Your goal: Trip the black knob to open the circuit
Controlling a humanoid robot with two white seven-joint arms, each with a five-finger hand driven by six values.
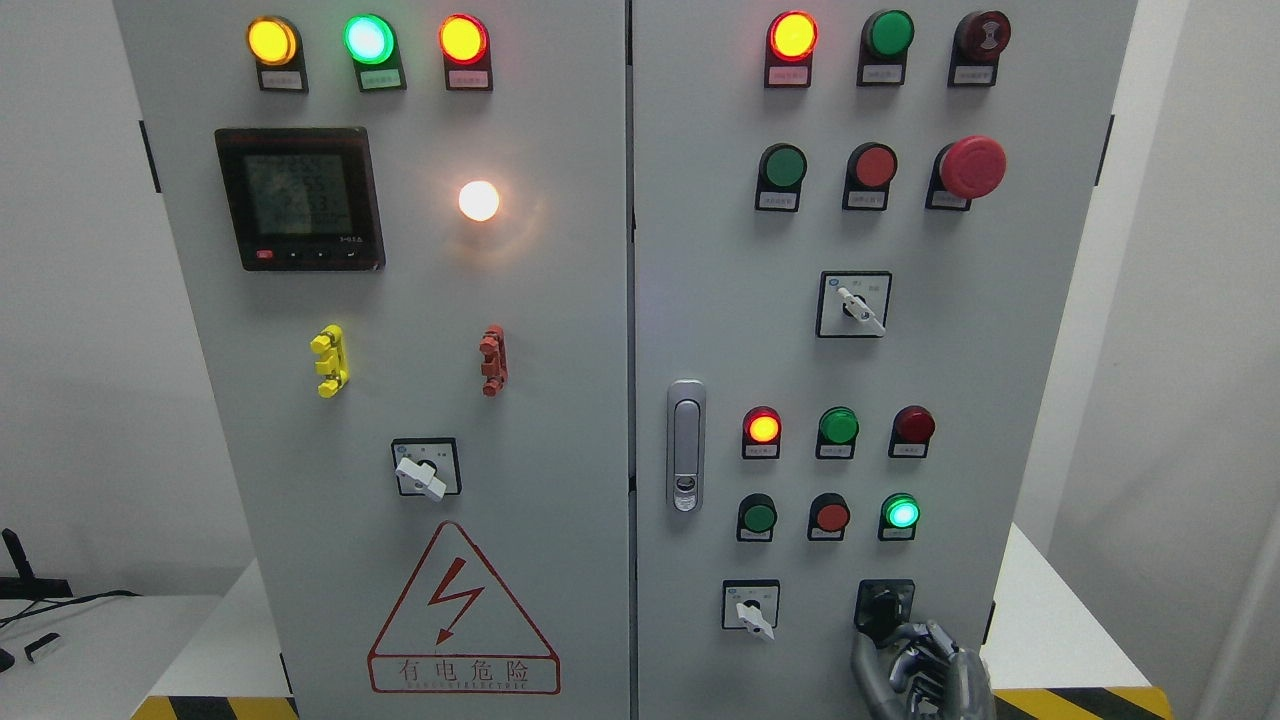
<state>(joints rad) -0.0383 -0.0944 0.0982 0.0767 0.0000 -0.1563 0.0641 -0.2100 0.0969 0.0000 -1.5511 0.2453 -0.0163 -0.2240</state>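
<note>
black knob (pixel 884 606): bottom right corner of the right cabinet door (pixel 700 250), on a black square plate; handle detail hard to read
right hand (pixel 925 665): comes up from the bottom edge right of middle, grey fingers (pixel 868 662) curled, tips reaching to the lower edge of the knob; contact looks likely, but a firm pinch on it cannot be confirmed
left hand: out of frame
white selector, right door low (pixel 752 608): just left of the black knob, lever pointing down-right
white selector, right door mid (pixel 856 305): lever pointing down-right
white selector, left door (pixel 425 470): above the warning triangle (pixel 462 612), lever pointing down-right
e-stop mushroom (pixel 970 167): red, upper right of the right door
right door lamps: top-row red lamp (pixel 792 36) lit, lower red lamp (pixel 762 428) lit, green lamp (pixel 900 513) lit above the black knob; the rest look dark
left door lamps: yellow (pixel 271 41), green (pixel 368 39), red (pixel 462 39) all lit along the top edge; white lamp (pixel 478 200) lit below them
meter (pixel 299 198): upper left of the left door, display on, digits unreadable
door latch (pixel 685 445): left edge of the right door, mid-height
clips: yellow (pixel 329 361) and red (pixel 492 360), side by side mid left door
floor tape (pixel 1080 703): yellow-black stripes at the cabinet base
</note>
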